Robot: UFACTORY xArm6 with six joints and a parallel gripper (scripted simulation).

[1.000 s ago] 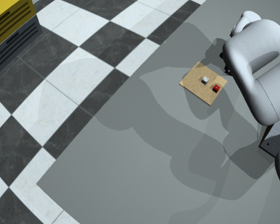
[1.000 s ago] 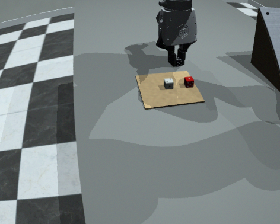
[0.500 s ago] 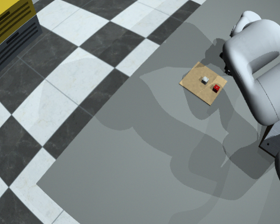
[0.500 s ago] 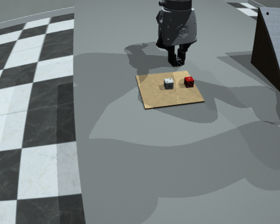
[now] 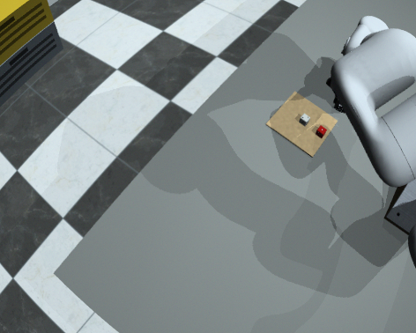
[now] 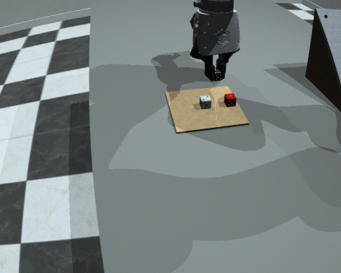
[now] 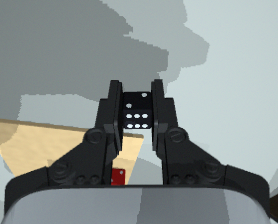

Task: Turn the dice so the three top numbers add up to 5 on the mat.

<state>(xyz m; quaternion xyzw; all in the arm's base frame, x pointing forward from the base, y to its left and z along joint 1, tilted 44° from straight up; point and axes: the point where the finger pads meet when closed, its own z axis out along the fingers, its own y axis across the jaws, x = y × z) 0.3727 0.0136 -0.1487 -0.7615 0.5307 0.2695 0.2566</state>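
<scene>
A tan mat [image 6: 206,110] lies flat on the grey table; it also shows in the top view [image 5: 301,123]. A white die [image 6: 205,101] sits on the mat near its far middle. A red die [image 6: 230,100] sits on the mat near its far right corner; it also shows in the wrist view [image 7: 118,176]. My gripper [image 7: 137,95] is shut on a black die [image 7: 137,116], just beyond the mat's far edge and close above the table. In the exterior view the black die [image 6: 217,76] shows between the fingertips. In the top view the arm hides most of the gripper.
The white arm [image 5: 382,105] looms over the mat's right side. A dark wedge-shaped base [image 6: 331,57] stands at the table's right. A yellow and grey cabinet [image 5: 14,39] stands on the checkered floor far left.
</scene>
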